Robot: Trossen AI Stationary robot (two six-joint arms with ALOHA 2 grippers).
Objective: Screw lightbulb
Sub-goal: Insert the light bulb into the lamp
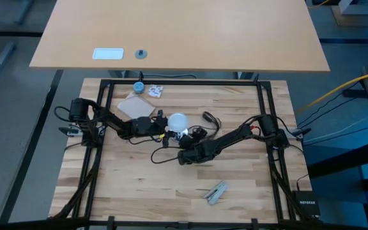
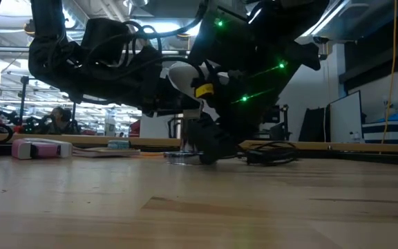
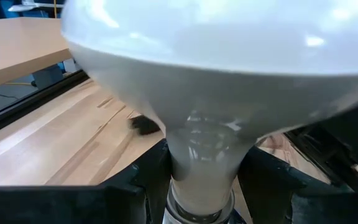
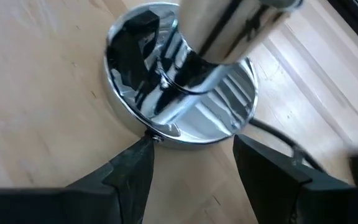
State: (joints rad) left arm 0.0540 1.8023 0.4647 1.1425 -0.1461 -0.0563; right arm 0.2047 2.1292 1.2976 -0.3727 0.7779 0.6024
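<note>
- Left claw [image 3: 197, 186]: clamped on the narrow neck of the lightbulb [image 3: 216, 74], one dark finger on each side of it; the globe points up.
- Lightbulb, placing: held off the surface near its middle, a little toward the far edge, seen as a white globe [image 1: 177, 120] from above and raised above the wood in the low view [image 2: 182, 75].
- Right claw [image 4: 191, 158]: fingers apart, straddling the near rim of the shiny silver base [image 4: 182, 93] without visibly pinching it; whether they touch the rim cannot be told.
- Silver base: stands on the surface with a polished stem rising from its centre and a black cord [image 4: 284, 140] trailing off.
- Deciding relation: the bulb sits directly in the left claw, long axis across the line of the fingers, so the left arm is the nearer; the screw end must, by judgement, line up with the fitting the right arm steadies.
- View differences: only the right wrist view shows the base clearly; only the left wrist view shows the grip on the neck; the high view shows both arms meeting mid-surface.
- Also present: grey clip [image 1: 216, 191] toward the near edge; blue cap [image 1: 138, 86] by the far edge.
</note>
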